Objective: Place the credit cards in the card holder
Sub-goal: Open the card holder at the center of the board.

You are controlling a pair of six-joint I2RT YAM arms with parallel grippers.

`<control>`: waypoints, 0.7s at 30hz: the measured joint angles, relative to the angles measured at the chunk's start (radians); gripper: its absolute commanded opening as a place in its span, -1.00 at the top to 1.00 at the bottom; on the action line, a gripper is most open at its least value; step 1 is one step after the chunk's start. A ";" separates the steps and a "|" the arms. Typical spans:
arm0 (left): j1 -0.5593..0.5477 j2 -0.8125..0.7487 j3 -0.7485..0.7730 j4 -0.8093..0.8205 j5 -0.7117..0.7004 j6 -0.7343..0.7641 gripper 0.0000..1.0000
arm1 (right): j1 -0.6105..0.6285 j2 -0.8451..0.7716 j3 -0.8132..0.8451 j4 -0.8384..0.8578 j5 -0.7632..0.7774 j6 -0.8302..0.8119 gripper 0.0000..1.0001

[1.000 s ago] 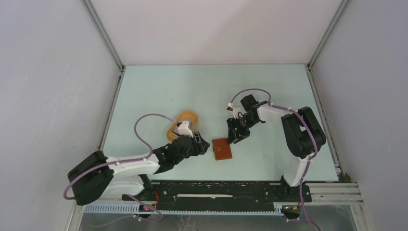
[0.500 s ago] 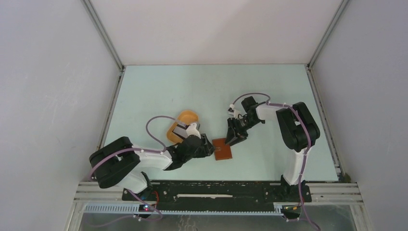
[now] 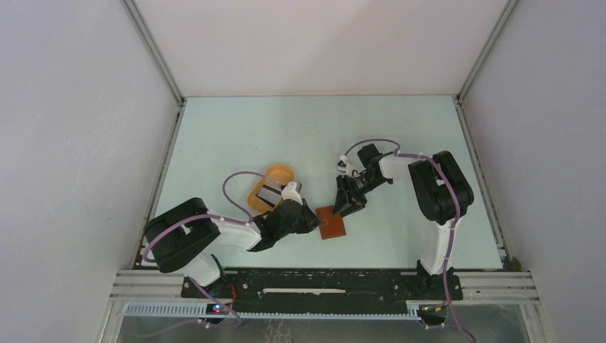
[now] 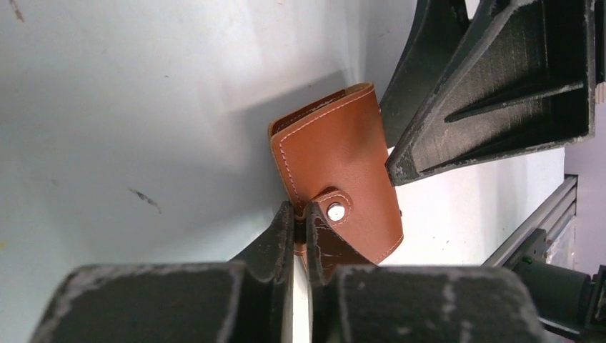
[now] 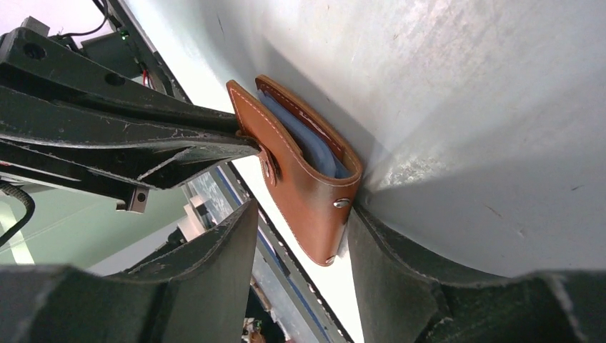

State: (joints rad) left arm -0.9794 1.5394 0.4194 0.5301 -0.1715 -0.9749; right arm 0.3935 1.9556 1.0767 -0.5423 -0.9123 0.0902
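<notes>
Left gripper (image 4: 300, 227) is pinched tight on the snap tab (image 4: 330, 209) of the card holder (image 4: 336, 153) mid-table, right gripper (image 5: 304, 214) is spread wide around its far edge with 1 finger (image 5: 400, 279) touching, and a credit card (image 3: 269, 194) lies in the tray (image 3: 283, 171) on the left.

Reddish-brown card holder (image 4: 339, 153), pale blue inside, orange-yellow tray (image 3: 281, 173)

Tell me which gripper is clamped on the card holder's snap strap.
The left gripper: its fingers pinch the snap strap of the card holder. The right gripper stands open, its fingers merely straddling the holder's edge.
</notes>
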 measured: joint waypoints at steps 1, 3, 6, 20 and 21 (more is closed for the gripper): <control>0.000 0.000 0.000 0.008 0.000 0.006 0.99 | -0.002 0.000 0.000 -0.001 -0.005 -0.003 -0.22; 0.000 0.000 -0.003 0.031 0.000 0.019 1.00 | -0.006 0.000 0.003 -0.008 -0.014 -0.017 -0.28; 0.000 -0.011 -0.026 0.100 0.004 0.060 1.00 | -0.016 0.000 0.009 -0.019 -0.027 -0.041 -0.47; 0.005 -0.191 -0.153 0.441 0.178 0.402 1.00 | -0.037 -0.172 0.011 -0.083 -0.197 -0.286 -0.34; 0.010 -0.201 -0.154 0.446 0.200 0.415 1.00 | -0.033 -0.195 0.011 -0.088 -0.209 -0.306 -0.26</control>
State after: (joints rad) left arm -0.9695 1.3384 0.2653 0.9760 0.0288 -0.5602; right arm 0.3603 1.7611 1.0874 -0.6304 -1.1213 -0.2157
